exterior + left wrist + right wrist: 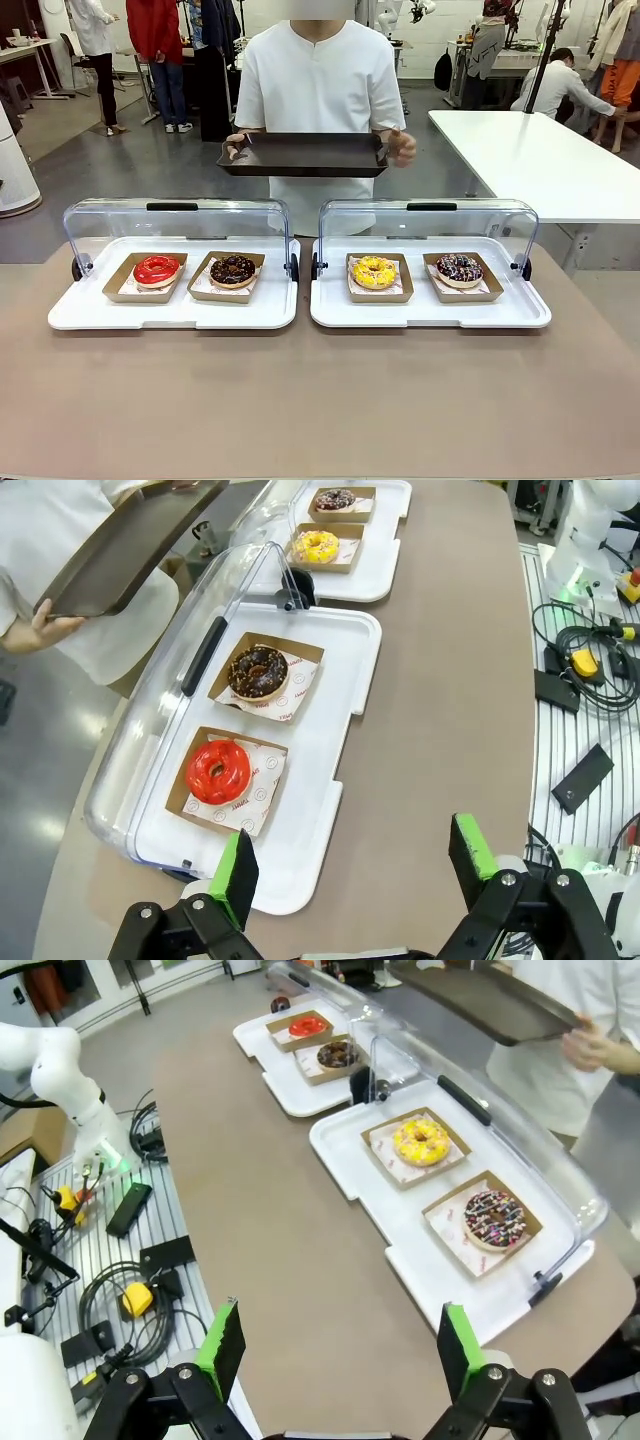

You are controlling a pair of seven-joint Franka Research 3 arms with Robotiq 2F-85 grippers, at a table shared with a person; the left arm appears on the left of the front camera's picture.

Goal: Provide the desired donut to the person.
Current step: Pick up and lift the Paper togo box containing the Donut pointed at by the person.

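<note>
The task is judged to be at its opening step: no donut has been picked. The left fingers (236,875) are spread fully apart and nothing is held between them; they hang over the near edge of the worktop (320,400), just short of the left case (80,310). The right fingers (222,1345) are likewise wide open and empty, near the right case (330,315). Both clear lids are tipped back, so all four donuts can be reached.

The red donut (157,269) and the chocolate donut (233,268) lie in card trays in the left case, the yellow donut (374,271) and the sprinkled donut (459,268) in the right case. A dark tray (303,157) is held level in both hands by the person (320,80) at the far side, just beyond the cases.

Which donut is wanted cannot be told, since no pointing is seen. The next move is thought to call for that choice to be read, then a descent onto one card tray's edges.

A faint red print is carried on the paper liners; it is too small to be read.
</note>
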